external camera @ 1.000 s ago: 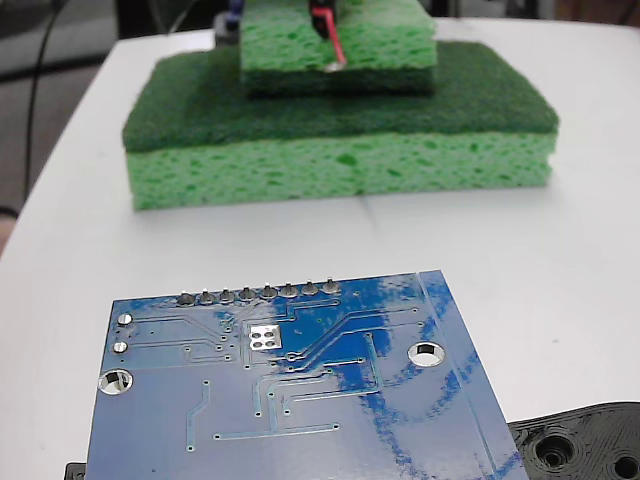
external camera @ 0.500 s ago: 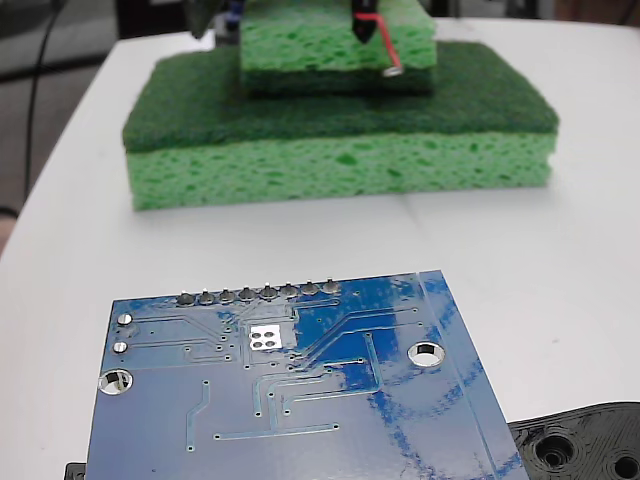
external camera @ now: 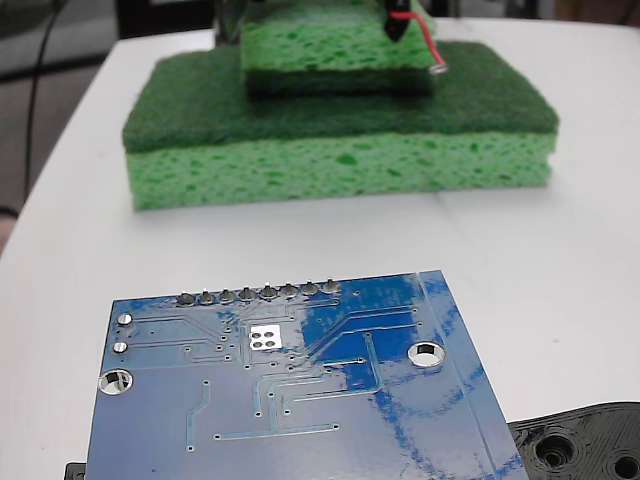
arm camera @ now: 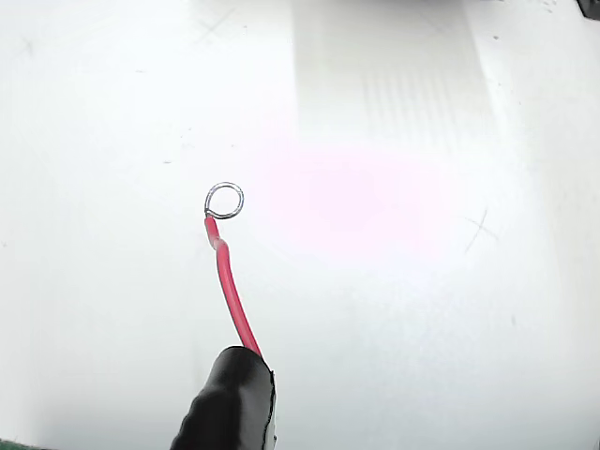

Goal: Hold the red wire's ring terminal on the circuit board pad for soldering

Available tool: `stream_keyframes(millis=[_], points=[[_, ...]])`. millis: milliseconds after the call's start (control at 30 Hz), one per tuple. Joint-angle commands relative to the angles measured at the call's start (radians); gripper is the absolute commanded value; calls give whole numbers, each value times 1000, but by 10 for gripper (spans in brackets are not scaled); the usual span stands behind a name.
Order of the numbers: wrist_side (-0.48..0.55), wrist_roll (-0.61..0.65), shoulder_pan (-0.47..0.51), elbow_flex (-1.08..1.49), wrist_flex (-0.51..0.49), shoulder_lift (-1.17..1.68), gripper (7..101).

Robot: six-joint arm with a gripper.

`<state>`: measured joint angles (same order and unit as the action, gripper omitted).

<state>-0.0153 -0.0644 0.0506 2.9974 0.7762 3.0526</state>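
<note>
Hanging from black sleeve (arm camera: 228, 401): red wire (arm camera: 232, 292), ring terminal (arm camera: 225, 200) at its tip, over bare white table (arm camera: 422, 309). Lying well apart from ring: circuit board (external camera: 290, 400), pad (external camera: 265, 337) uncovered. Gripper not showing; grip state impossible to tell.

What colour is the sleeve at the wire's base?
Black, above the red wire; the wrist view shows the sleeve best.

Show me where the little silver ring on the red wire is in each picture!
Fixed view: the ring terminal is near the top, right of middle, in front of the green sponges, far from the blue circuit board.
Wrist view: the ring terminal is left of middle, over a plain white surface.
Shared landmark: the red wire coming from its black sleeve.
</note>
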Motion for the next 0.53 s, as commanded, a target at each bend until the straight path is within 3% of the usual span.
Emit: stream_keyframes(millis=[33,200,533], points=[[12,8,-3,-5,-2,2,1003],[-57,-18,-41,-5,-2,2,1003],[-58,-18,-43,-5,-3,2,1003]])
